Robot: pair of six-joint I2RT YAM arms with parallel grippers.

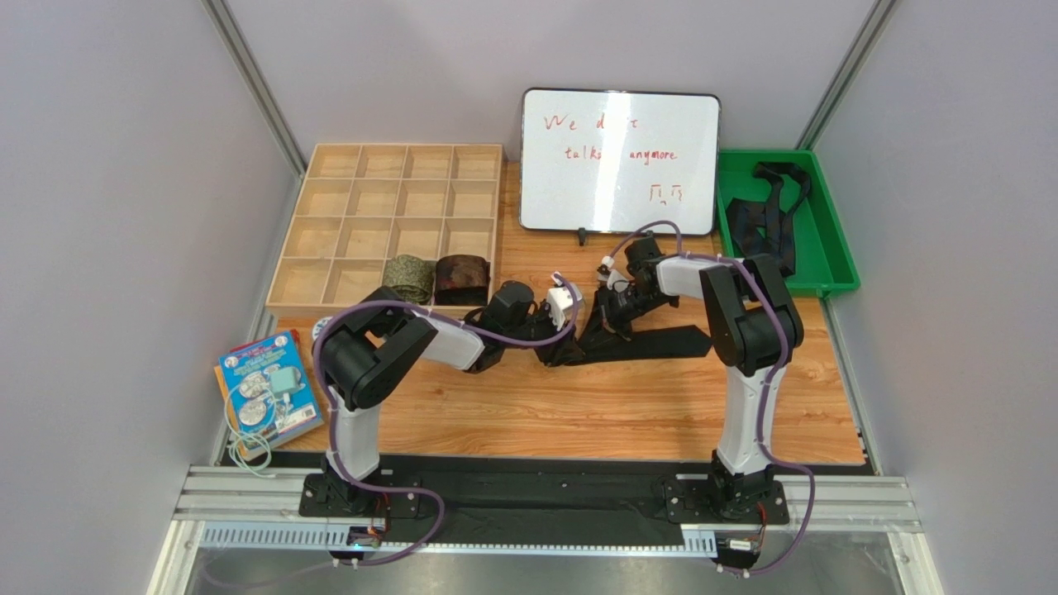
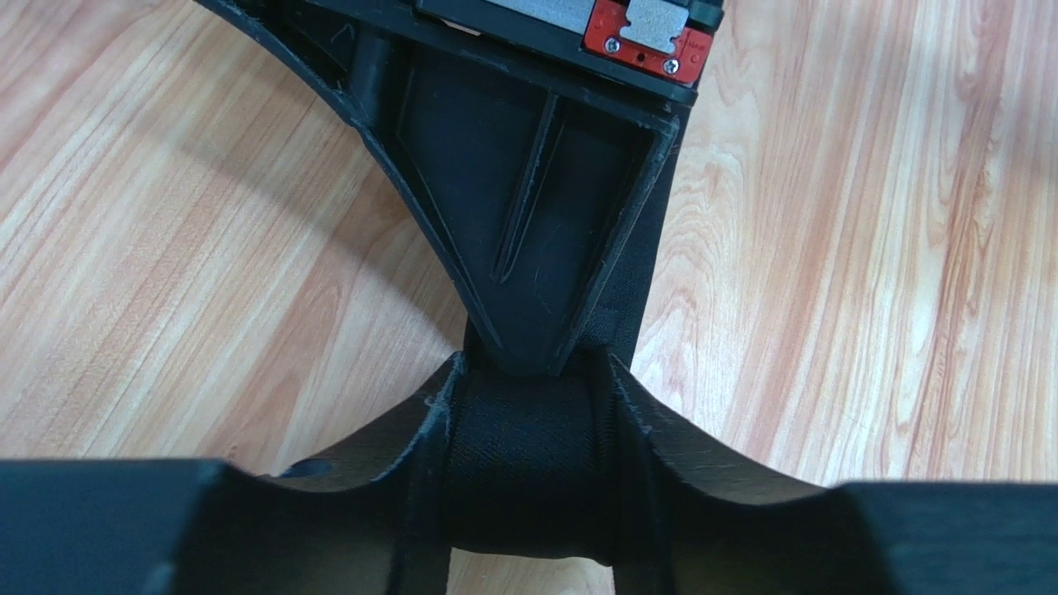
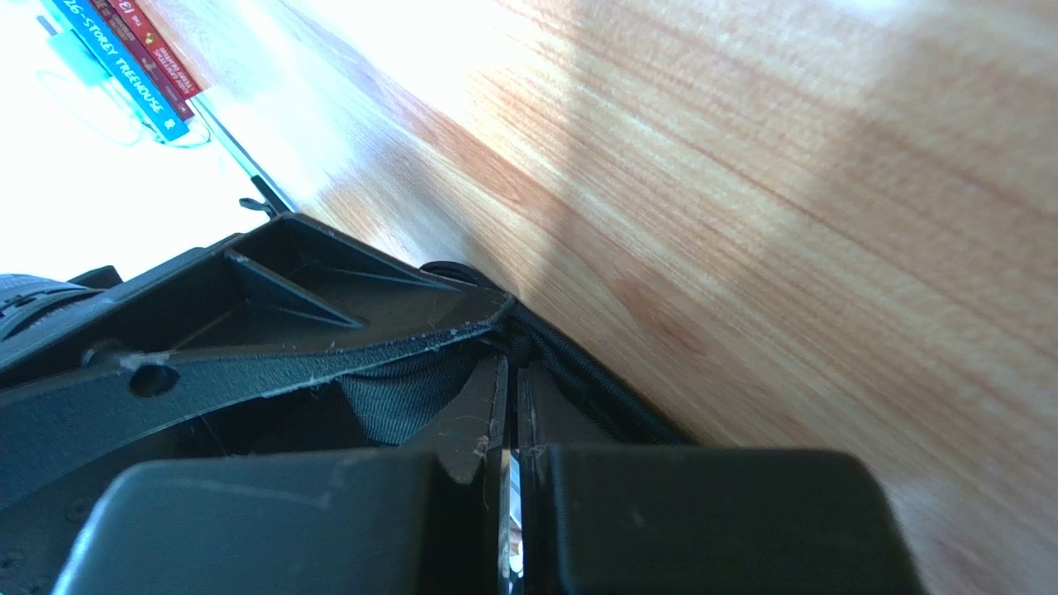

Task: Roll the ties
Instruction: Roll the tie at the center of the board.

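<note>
A black tie point(image 1: 671, 341) lies as a flat strip on the wooden table, its left end wound into a small coil. My left gripper point(image 1: 561, 325) is shut on that coil, and in the left wrist view the fabric point(image 2: 528, 459) sits tight between both fingers point(image 2: 410, 434). My right gripper point(image 1: 605, 316) meets the coil from the other side. Its jaws are pressed together with their tips at the tie fabric point(image 3: 397, 391). An olive-green coiled tie point(image 1: 407, 275) and a reddish-brown coiled tie point(image 1: 462, 275) sit in the wooden divider tray point(image 1: 360, 236). More black ties point(image 1: 760, 217) lie in the green bin point(image 1: 835, 267).
A whiteboard point(image 1: 619, 159) stands at the back centre on a small stand. A book point(image 1: 265, 384) and a loose cable lie off the table's left front corner. The right gripper's finger point(image 2: 534, 248) fills the upper middle of the left wrist view.
</note>
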